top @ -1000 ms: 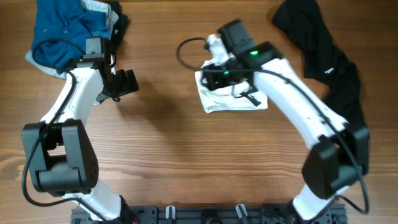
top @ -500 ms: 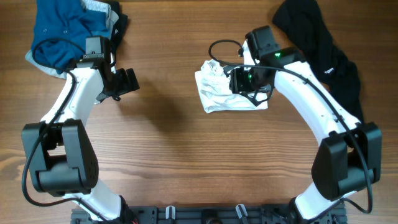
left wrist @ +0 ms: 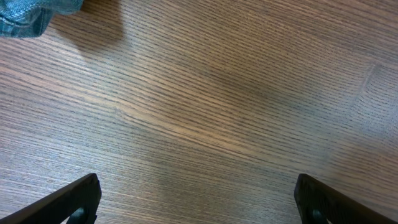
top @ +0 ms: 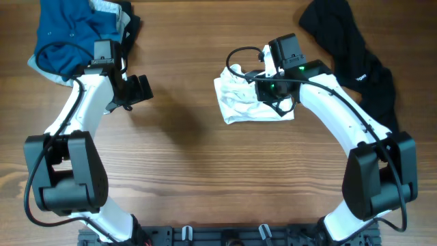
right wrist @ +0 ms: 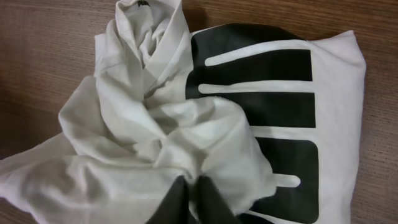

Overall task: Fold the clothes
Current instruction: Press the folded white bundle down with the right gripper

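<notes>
A white T-shirt [top: 240, 104] with a black print lies partly folded at the table's centre right, its upper left part bunched up. In the right wrist view the shirt [right wrist: 155, 124] fills the frame, crumpled on the left, with the flat black print on the right. My right gripper [top: 265, 87] [right wrist: 194, 184] sits on the shirt's upper right part. Its fingers are pressed together, pinching a fold of the white cloth. My left gripper [top: 140, 90] [left wrist: 198, 200] hovers wide open over bare wood at the left, holding nothing.
A heap of blue and grey clothes [top: 75, 31] lies at the back left, and its denim edge [left wrist: 25, 12] shows in the left wrist view. A black garment [top: 355, 55] is draped along the back right and right side. The wooden table [top: 191, 171] lies between.
My right gripper swung to the right over the shirt with its jaws apart, then came back a little to the left and closed on the cloth. The left arm has not moved.
</notes>
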`<state>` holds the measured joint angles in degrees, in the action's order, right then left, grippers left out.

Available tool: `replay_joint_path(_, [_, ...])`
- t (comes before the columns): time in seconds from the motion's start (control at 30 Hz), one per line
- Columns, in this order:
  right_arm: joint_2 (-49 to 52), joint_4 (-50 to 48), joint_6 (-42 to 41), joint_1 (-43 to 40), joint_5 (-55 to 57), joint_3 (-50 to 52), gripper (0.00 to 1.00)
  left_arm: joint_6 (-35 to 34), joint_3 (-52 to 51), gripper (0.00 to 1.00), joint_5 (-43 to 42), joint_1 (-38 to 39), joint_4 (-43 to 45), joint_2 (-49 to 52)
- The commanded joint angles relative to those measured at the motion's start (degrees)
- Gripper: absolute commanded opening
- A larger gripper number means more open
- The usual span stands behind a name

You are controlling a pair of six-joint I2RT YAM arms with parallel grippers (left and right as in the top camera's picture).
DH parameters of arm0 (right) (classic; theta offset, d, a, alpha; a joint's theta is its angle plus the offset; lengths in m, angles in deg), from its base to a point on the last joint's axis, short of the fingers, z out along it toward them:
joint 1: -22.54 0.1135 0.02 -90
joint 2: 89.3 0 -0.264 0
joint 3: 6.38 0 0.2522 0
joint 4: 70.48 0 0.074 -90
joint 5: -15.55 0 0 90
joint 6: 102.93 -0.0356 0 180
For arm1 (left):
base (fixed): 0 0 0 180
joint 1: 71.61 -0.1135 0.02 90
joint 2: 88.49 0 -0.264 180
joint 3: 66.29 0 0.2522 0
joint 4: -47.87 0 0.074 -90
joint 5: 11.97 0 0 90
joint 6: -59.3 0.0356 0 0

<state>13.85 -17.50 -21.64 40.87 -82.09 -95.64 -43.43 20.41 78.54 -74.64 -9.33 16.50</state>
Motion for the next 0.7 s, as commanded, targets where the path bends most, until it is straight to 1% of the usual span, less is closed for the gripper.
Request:
replay_joint_path(0.0, [-0.3,0.2,2.6,0.2,0.6,0.2,0.04,0.7,0.7,1.0,-0.7,-0.2,0.2,0.1])
replay_joint_path(0.1, [-0.3,0.1,3.1,0.2,0.1,0.2,0.04,0.7,0.7,1.0,-0.7,-0.2,0.1,0.1])
replay_joint_path(0.2, [-0.4,0.1,5.7,0.2,-3.5,0.2,0.04,0.7,0.7,1.0,-0.7,-0.2,0.2,0.1])
replay_joint_path(0.43, [-0.6,0.7,7.7,0.2,-9.5,0.2,0.04,0.7,0.7,1.0,-0.7,-0.2,0.2,0.1])
replay_joint_path(0.57, [-1.9,0.9,8.8,1.4,-11.6,-0.2,0.04,0.7,0.7,1.0,-0.7,-0.3,0.3,0.1])
replay_joint_path(0.67, [-3.8,0.7,8.7,4.0,-11.8,-0.4,0.04,0.7,0.7,1.0,-0.7,-0.3,0.6,0.1])
